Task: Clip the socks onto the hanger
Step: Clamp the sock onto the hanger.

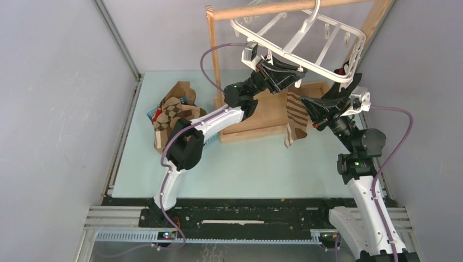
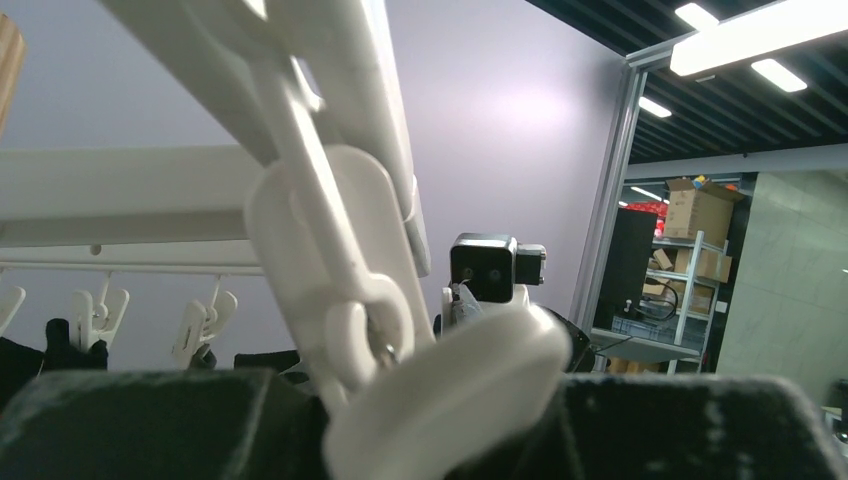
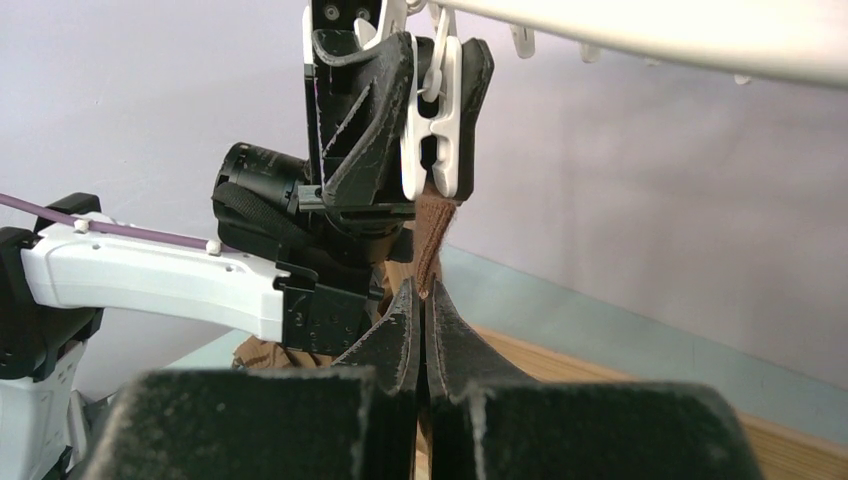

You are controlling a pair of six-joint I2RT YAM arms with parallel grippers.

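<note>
Left gripper (image 1: pixel 284 72) is up under the white hanger (image 1: pixel 322 73) at one o'clock in the overhead view, its fingers pinched on a dangling clip (image 3: pixel 440 130). Right gripper (image 3: pixel 420 305) is clamped tight on the brown striped sock (image 1: pixel 296 117), whose top edge sits right at the clip's mouth, six o'clock of it. Spare socks (image 1: pixel 173 109) are heaped at nine o'clock on the table (image 1: pixel 245 164).

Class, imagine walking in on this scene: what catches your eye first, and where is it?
The white hanger, tilted under the wooden rail at the back. Beneath it the left claw squeezes a clip, while the right claw, shut on a striped sock, holds its end to that clip.
</note>
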